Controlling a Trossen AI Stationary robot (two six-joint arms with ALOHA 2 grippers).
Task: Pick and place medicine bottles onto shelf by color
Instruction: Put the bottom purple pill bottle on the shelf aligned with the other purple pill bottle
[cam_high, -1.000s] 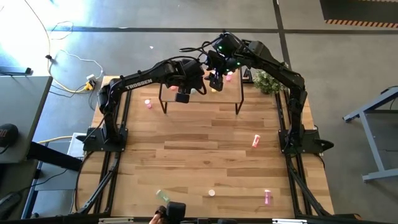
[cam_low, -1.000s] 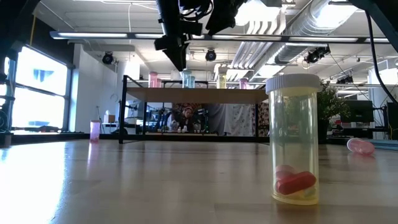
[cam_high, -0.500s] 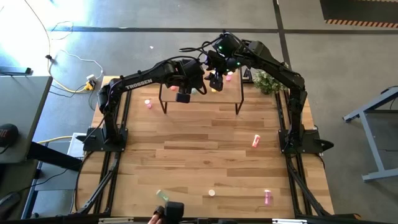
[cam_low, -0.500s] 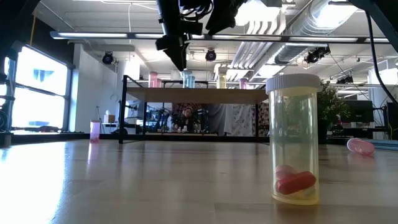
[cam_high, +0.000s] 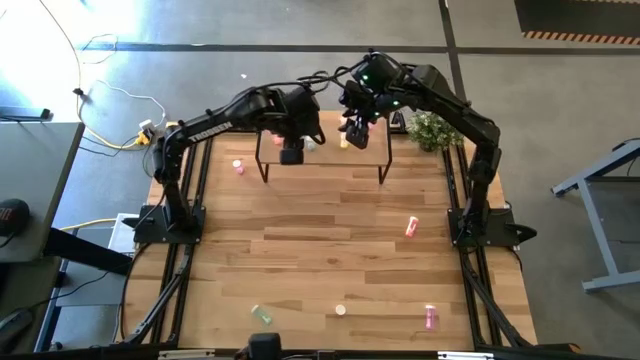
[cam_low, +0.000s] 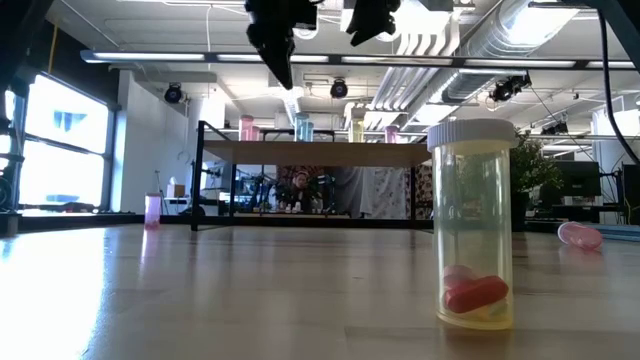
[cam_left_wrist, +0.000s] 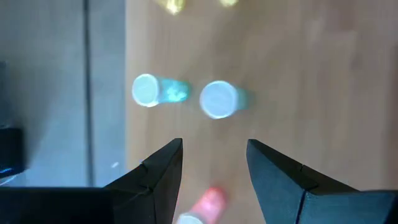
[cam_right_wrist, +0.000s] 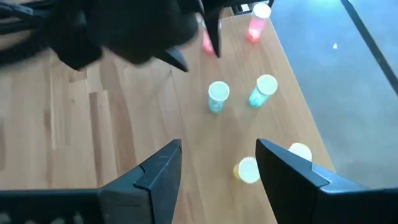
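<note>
— Now, where do your end effectors stand?

— Both hang above the shelf (cam_high: 322, 150) at the far end of the desk (cam_high: 330, 250). My left end effector (cam_left_wrist: 213, 163) is parted and empty, pointing down at two green bottles (cam_left_wrist: 186, 96) standing side by side on the shelf top, with a pink bottle (cam_left_wrist: 205, 205) just under its fingers. My right end effector (cam_right_wrist: 217, 163) is half open, empty too; below it stand the same green pair and two yellow bottles (cam_right_wrist: 270, 163).

— And the rest of the bottles?

— Scattered well behind me on the desk: a yellow bottle (cam_low: 473, 235) upright, another pink one (cam_high: 411, 228) lying down.

— What does this step call for?

— I judge it a clean retreat. I should lift straight up before swinging away, so no finger clips the standing rows, and keep my two arms apart; they are crowded over one shelf.
</note>
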